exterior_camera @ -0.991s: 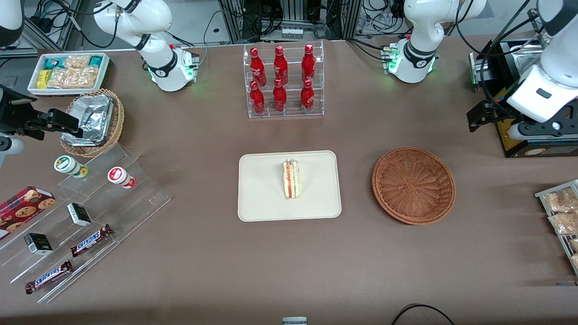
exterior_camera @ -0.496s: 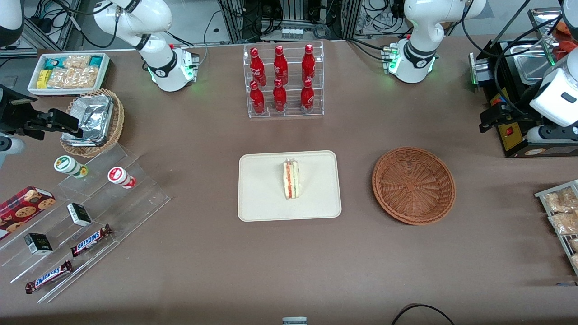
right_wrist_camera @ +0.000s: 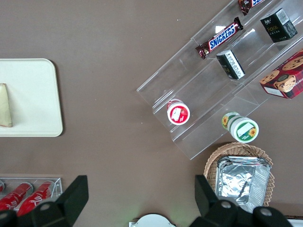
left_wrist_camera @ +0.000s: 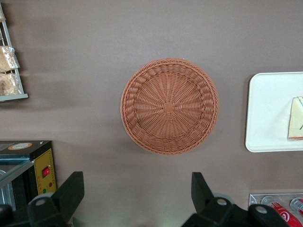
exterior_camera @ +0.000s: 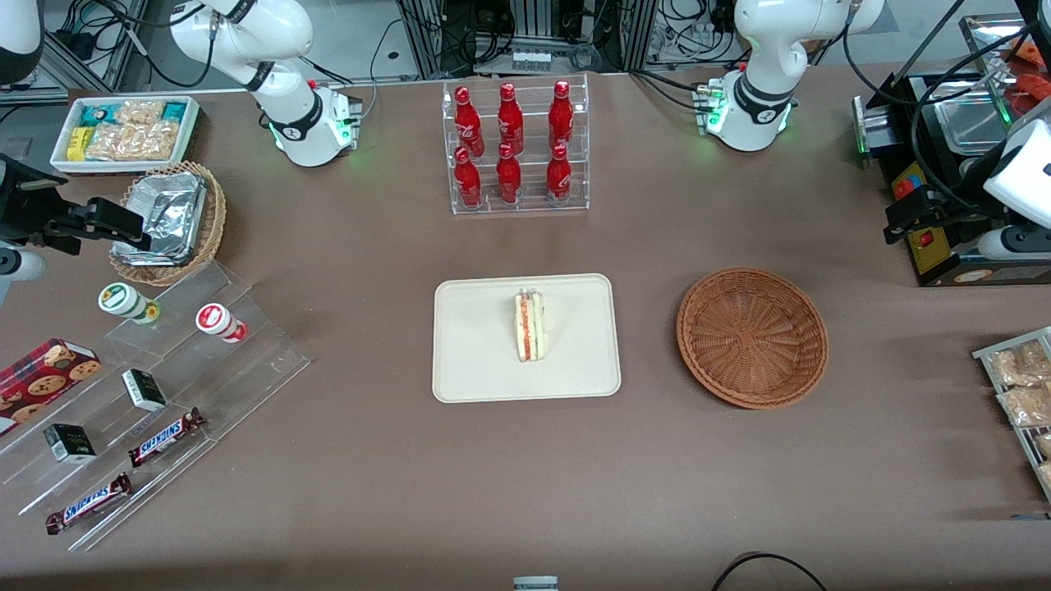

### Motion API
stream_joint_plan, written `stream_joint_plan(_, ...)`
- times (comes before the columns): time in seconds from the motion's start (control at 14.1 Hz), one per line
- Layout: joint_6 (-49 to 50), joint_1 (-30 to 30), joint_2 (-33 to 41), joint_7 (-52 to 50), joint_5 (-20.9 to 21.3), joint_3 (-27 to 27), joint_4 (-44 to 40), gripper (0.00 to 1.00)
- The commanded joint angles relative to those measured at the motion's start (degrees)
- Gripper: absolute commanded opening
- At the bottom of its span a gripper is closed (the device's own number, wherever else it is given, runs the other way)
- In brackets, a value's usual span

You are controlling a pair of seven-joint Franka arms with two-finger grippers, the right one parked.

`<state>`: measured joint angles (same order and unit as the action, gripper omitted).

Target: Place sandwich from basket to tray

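Note:
The sandwich (exterior_camera: 530, 327) lies on the cream tray (exterior_camera: 476, 361) at the table's middle, filling edge up. The reddish-brown wicker basket (exterior_camera: 751, 336) beside the tray, toward the working arm's end, holds nothing. My gripper (exterior_camera: 903, 217) hangs high above the table near the black appliance, farther from the front camera than the basket and well apart from it. In the left wrist view the basket (left_wrist_camera: 169, 106) shows whole, with the tray's rim (left_wrist_camera: 270, 113) and a corner of the sandwich (left_wrist_camera: 296, 125) beside it. The gripper (left_wrist_camera: 137, 189) is open with only bare table between its fingers (left_wrist_camera: 71, 189).
A clear rack of red bottles (exterior_camera: 513, 148) stands farther back than the tray. A black appliance (exterior_camera: 944, 238) and a rack of bagged snacks (exterior_camera: 1022, 386) sit at the working arm's end. Acrylic steps with snacks (exterior_camera: 156, 386) and a foil-tray basket (exterior_camera: 168, 222) fill the parked arm's end.
My gripper has drawn away from the basket toward the working arm's end of the table. The sandwich, tray and basket have stayed put.

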<state>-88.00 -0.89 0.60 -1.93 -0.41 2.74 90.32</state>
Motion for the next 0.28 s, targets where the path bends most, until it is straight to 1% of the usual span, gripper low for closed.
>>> stream_joint_plan(0.0,0.4,-0.2,-0.8,0.8,2.6,0.4,-1.8,1.00)
stream_joint_plan(0.21,0.6,-0.3,-0.4,0.8,2.1,0.3,-1.8,1.00)
